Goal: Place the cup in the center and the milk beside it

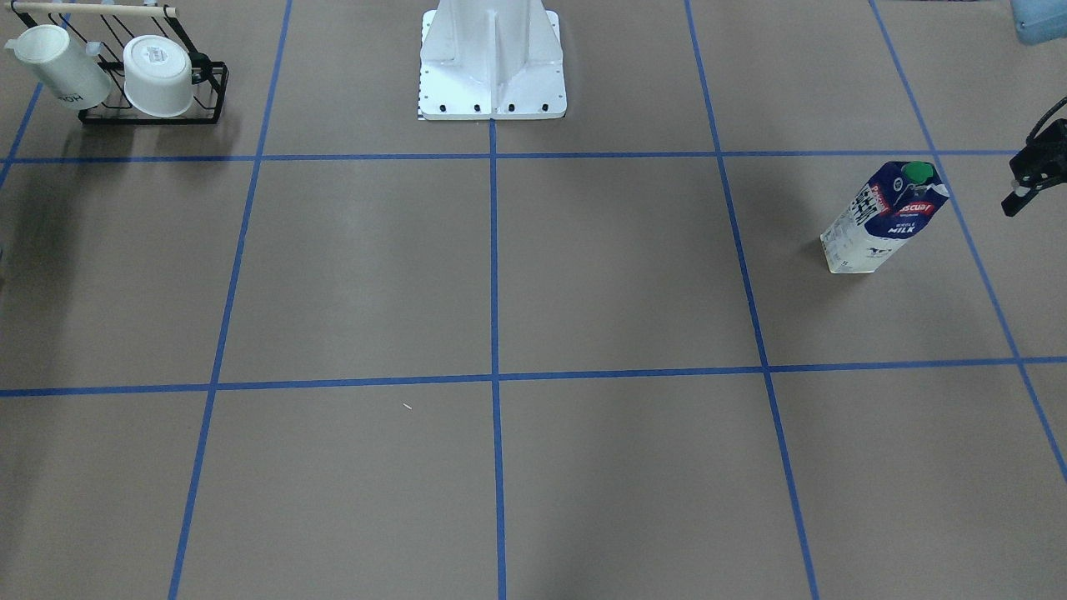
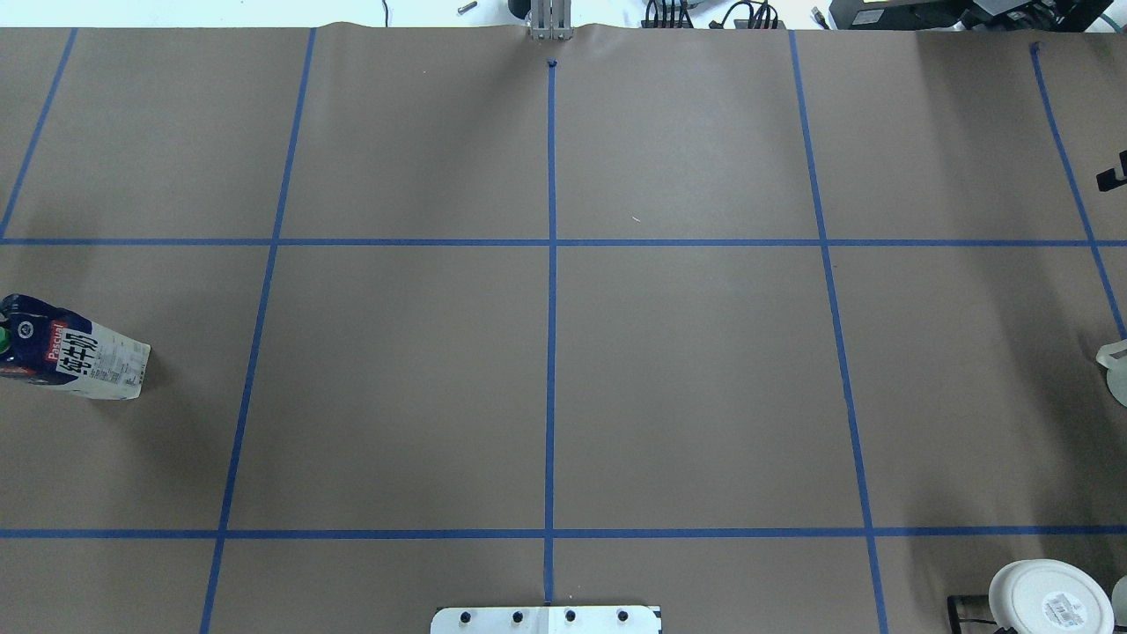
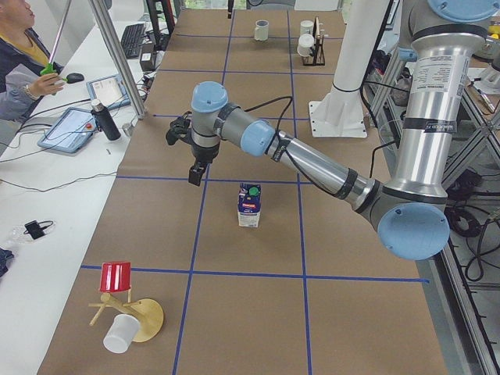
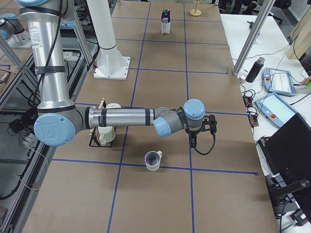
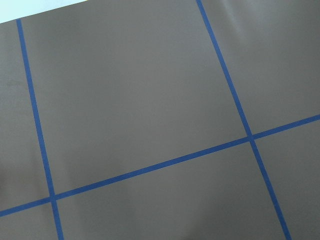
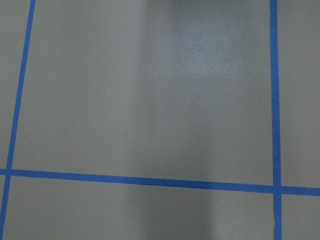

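Observation:
The milk [image 1: 884, 218] stands upright, a navy and white carton with a green cap, near the table end on my left side; it also shows in the overhead view [image 2: 75, 354] and the left view [image 3: 249, 206]. The left gripper [image 1: 1019, 196] hangs above the table beside the carton, apart from it, cut by the frame edge; it is open. The cup [image 4: 153, 160], white with a dark inside, stands upright at the opposite end. The right gripper [image 4: 193, 141] hovers near it, apart; it is open. Both wrist views show only paper and tape.
A black wire rack [image 1: 212, 92] holds two white mugs near the robot base [image 1: 492, 75]. A red cup [image 3: 116, 277] and a white cup [image 3: 119, 334] hang on a wooden stand at the left end. Blue tape divides the brown paper into squares. Operators' desks run along the far side.

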